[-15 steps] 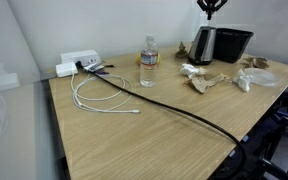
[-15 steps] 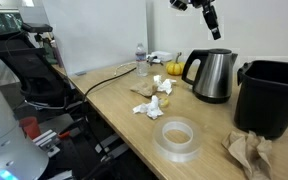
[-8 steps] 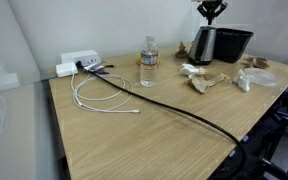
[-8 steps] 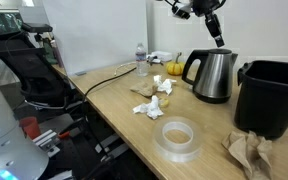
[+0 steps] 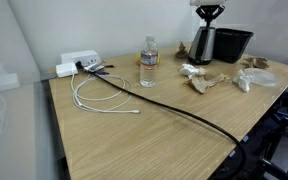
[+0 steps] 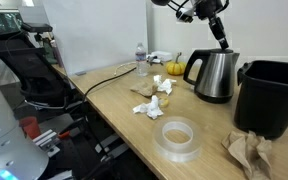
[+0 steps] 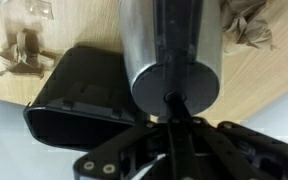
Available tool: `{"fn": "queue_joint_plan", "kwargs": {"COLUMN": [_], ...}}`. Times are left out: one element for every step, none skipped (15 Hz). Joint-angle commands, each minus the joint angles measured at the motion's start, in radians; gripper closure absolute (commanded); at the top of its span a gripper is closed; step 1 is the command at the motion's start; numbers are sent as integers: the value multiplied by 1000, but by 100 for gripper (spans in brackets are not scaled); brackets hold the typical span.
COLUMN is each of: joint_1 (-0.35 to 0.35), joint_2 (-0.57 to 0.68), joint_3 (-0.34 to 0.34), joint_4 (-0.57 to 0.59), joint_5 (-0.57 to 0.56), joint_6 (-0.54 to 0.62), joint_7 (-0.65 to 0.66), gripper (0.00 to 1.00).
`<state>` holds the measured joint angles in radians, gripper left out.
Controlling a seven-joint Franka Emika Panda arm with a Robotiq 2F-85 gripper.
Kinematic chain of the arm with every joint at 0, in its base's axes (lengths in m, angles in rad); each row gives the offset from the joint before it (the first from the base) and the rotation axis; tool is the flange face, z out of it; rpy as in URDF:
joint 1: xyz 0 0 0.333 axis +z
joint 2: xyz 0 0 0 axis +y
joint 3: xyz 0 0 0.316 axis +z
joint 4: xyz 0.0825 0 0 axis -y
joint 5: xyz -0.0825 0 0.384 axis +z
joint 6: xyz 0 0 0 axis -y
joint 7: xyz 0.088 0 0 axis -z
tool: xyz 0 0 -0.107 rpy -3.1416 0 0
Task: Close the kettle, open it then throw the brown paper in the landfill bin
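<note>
The silver kettle [image 5: 203, 45] [image 6: 213, 75] stands at the back of the table, next to the black landfill bin [image 5: 236, 42] [image 6: 272, 95]. My gripper [image 6: 224, 44] [image 5: 210, 17] is shut and empty, pointing down at a slant. In the wrist view its tips [image 7: 174, 100] sit on the kettle's round dark lid [image 7: 199, 85], with the bin [image 7: 74, 100] to the left. The brown paper [image 6: 246, 152] [image 7: 19, 55] lies crumpled on the table in front of the bin, away from the gripper.
A clear tape roll [image 6: 179, 138] and white tissue wads [image 6: 154, 104] lie in front of the kettle. A water bottle [image 5: 148, 62], a white cable [image 5: 99, 95], a power strip [image 5: 79, 62] and a thick black cable [image 5: 184, 110] occupy the table.
The shut gripper has come down from above and moved over the kettle until its tips reach the lid. Nothing else on the table has moved.
</note>
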<state>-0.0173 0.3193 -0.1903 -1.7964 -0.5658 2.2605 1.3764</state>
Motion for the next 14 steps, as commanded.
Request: {"fn": "queue_joint_plan", "kwargs": {"joint_1": [31, 42, 55, 65, 70, 77, 80, 56, 55, 55, 52, 43, 35, 28], "joint_2": [-15, -19, -19, -19, -20, -24, -28, 6, 2, 0, 0, -1, 1, 0], "joint_3": [-3, -2, -4, -5, -4, -3, 0, -11, -12, -15, -15, -16, -15, -12], "joint_4": [-21, -30, -37, -46, -54, -63, -69, -48, -57, -59, -61, -65, -66, -67], "joint_5": [-18, -27, -45, -65, -87, -121, -146, -176, -205, -235, -257, -274, -284, -286], "joint_6": [-5, -11, -19, -29, -38, -48, -50, -4, 1, 4, 6, 15, 18, 19], "joint_7": [30, 37, 51, 67, 81, 105, 124, 125, 148, 166, 181, 192, 196, 201], "gripper": [100, 100, 100, 100, 100, 100, 100, 100, 100, 100, 100, 100, 100, 100]}}
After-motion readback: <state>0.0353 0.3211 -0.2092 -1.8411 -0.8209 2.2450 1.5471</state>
